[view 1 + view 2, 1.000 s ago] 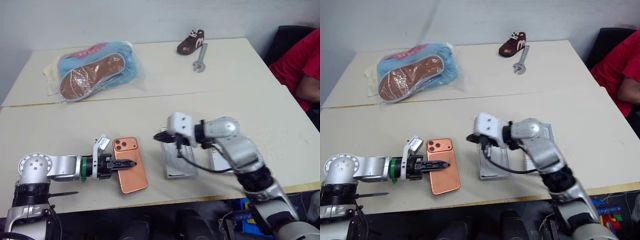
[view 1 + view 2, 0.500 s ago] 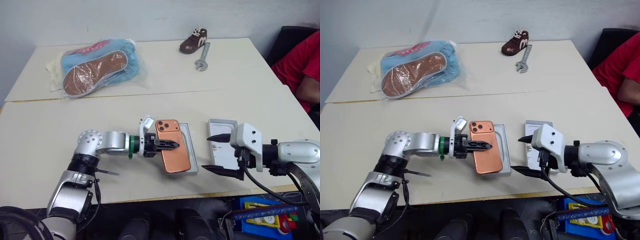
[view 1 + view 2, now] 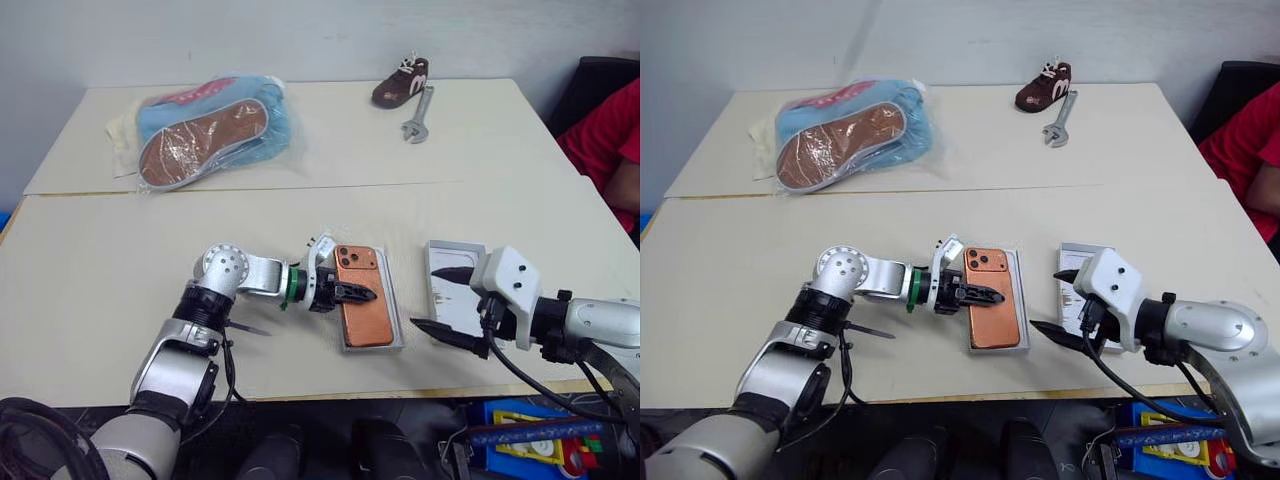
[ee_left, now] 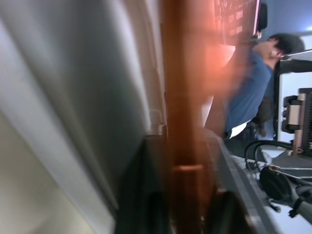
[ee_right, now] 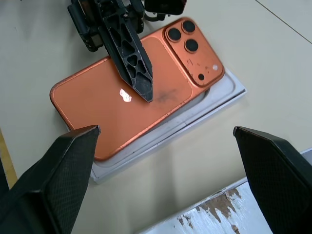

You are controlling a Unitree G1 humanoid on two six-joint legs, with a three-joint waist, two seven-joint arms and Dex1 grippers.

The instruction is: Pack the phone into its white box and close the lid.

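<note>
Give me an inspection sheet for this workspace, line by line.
Surface: two beige tables pushed together.
Job's things: phone lies camera side up on the white box; lid beside it, inner face up.
Clutter: bagged slippers, small brown shoe, wrench on far table.
Grippers: left gripper over the phone; right gripper open above the lid.
Cables: black cable on right arm.
Surroundings: person in red at right.

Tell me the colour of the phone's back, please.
Orange: the phone shows this best in the right wrist view.
</note>
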